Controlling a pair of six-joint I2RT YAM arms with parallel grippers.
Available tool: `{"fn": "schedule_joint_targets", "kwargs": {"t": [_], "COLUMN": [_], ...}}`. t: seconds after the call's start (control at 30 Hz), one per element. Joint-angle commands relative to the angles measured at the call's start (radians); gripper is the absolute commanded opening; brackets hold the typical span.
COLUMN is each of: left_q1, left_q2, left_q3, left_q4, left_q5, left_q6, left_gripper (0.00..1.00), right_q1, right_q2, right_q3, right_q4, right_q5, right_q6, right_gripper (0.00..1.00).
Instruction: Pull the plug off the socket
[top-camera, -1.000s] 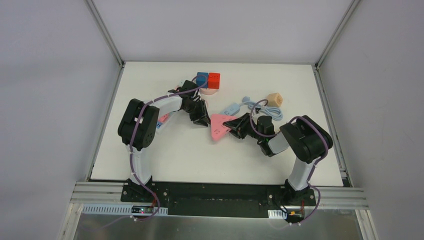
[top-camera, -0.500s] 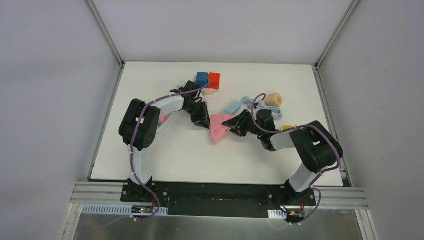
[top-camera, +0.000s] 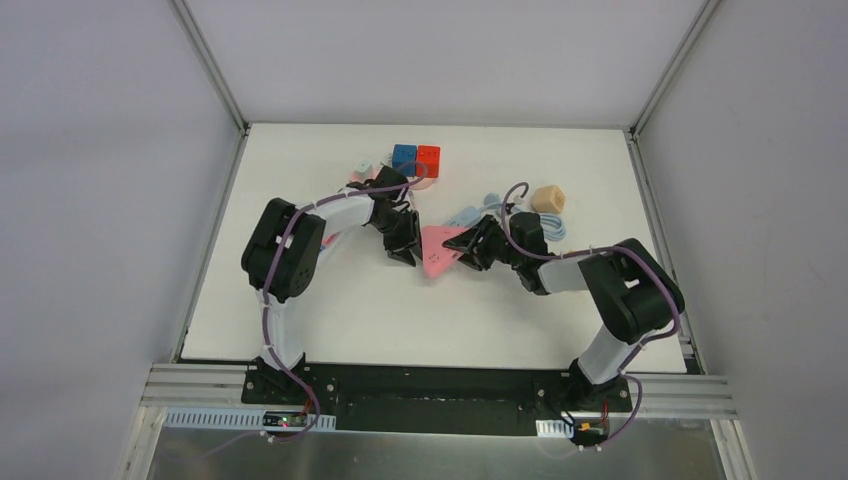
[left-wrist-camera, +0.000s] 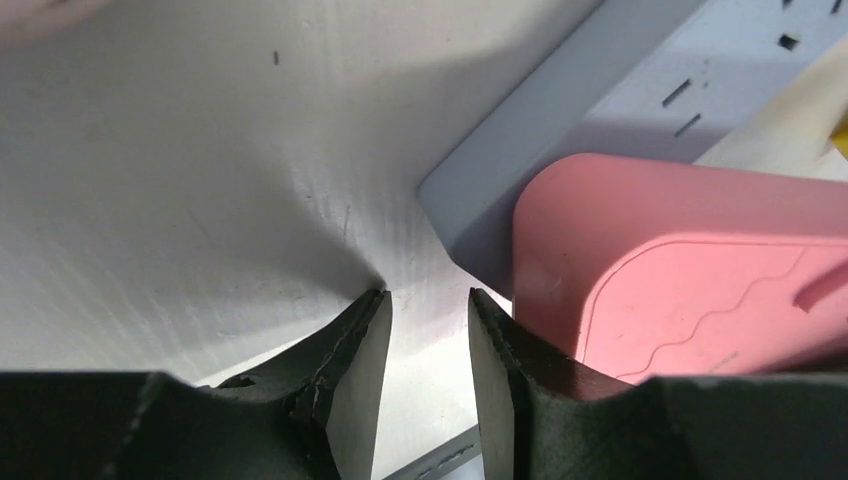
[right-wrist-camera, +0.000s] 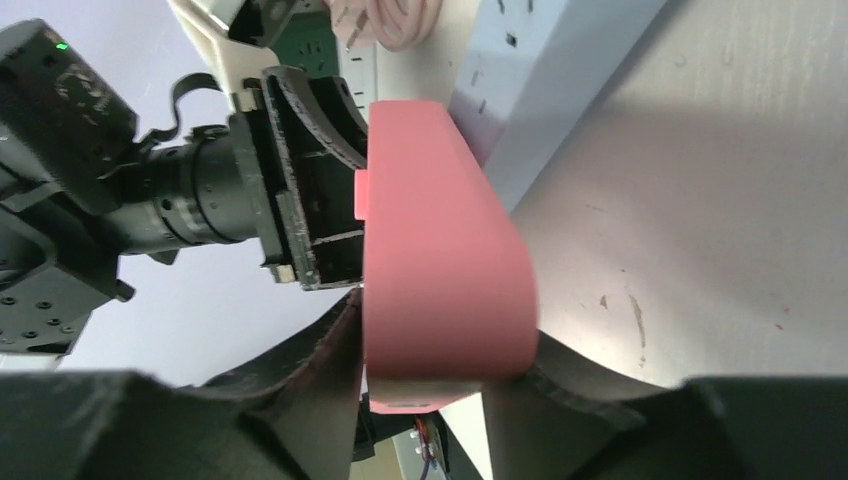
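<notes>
A pink triangular plug (top-camera: 436, 251) sits in the end of a light-blue power strip (top-camera: 462, 216) at mid-table. My right gripper (top-camera: 467, 249) is shut on the plug's right corner; in the right wrist view the fingers (right-wrist-camera: 440, 335) squeeze the pink body (right-wrist-camera: 440, 220), with the strip (right-wrist-camera: 545, 85) behind it. My left gripper (top-camera: 402, 249) is at the plug's left edge. In the left wrist view its fingers (left-wrist-camera: 428, 305) stand a narrow gap apart over bare table, with nothing between them. Its right finger rests against the plug (left-wrist-camera: 690, 270), beside the strip (left-wrist-camera: 600, 110).
A blue cube (top-camera: 404, 157) and a red cube (top-camera: 428, 158) stand at the back on a pale pink disc (top-camera: 421, 182). A tan cube (top-camera: 548, 198) and the strip's coiled blue cable (top-camera: 548, 229) lie behind my right arm. A small pink and blue object (top-camera: 326, 240) lies by my left arm.
My right arm has stretched out, its elbow swinging right, and the gripper stays closed on the plug. My left gripper has shifted slightly nearer the plug. The plug has barely moved.
</notes>
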Motion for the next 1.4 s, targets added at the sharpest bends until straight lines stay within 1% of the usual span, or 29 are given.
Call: {"fn": "schedule_joint_targets", "kwargs": {"t": [0.0,0.2,0.3,0.37,0.4,0.53,0.6,0.67,0.83,1.0,1.2,1.37], "left_q1": [-0.023,-0.019,-0.019,-0.016,-0.014,0.008,0.026,0.049,0.077,0.078,0.077,0.075], "left_q2": [0.003,-0.053,-0.062,-0.068,-0.074,-0.125,-0.154,-0.180,-0.205,-0.160,-0.113,-0.062], "left_q3": [-0.022,-0.034,-0.032,-0.031,-0.035,-0.080,-0.113,-0.144,-0.167,-0.138,-0.129,-0.126], "left_q4": [0.023,0.073,0.088,0.087,0.089,0.115,0.143,0.180,0.246,0.300,0.337,0.331], "left_q5": [-0.046,-0.054,-0.052,-0.059,-0.064,-0.094,-0.104,-0.101,-0.061,0.006,0.037,0.044], "left_q6": [0.015,0.001,-0.006,-0.012,-0.015,-0.035,-0.053,-0.076,-0.101,-0.144,-0.162,-0.145], "left_gripper": [0.38,0.39,0.39,0.39,0.39,0.38,0.38,0.37,0.37,0.40,0.42,0.37], "right_q1": [0.009,0.005,0.006,0.007,0.007,0.002,-0.003,-0.005,-0.007,-0.008,-0.007,-0.007], "right_q2": [0.034,0.066,0.082,0.088,0.087,0.088,0.096,0.110,0.133,0.173,0.220,0.244], "right_q3": [0.030,0.033,0.029,0.023,0.014,-0.012,-0.011,-0.003,-0.013,-0.016,-0.018,-0.018], "right_q4": [0.018,0.042,0.093,0.116,0.131,0.216,0.230,0.240,0.270,0.343,0.446,0.527], "right_q5": [0.001,-0.008,-0.021,-0.017,-0.010,0.000,0.000,-0.019,-0.033,-0.059,-0.079,-0.101], "right_q6": [-0.026,0.006,0.037,0.053,0.061,0.105,0.127,0.136,0.140,0.143,0.181,0.202], "right_gripper": [0.48,0.60,0.60,0.58,0.53,0.20,0.06,0.00,0.00,0.00,0.00,0.00]}}
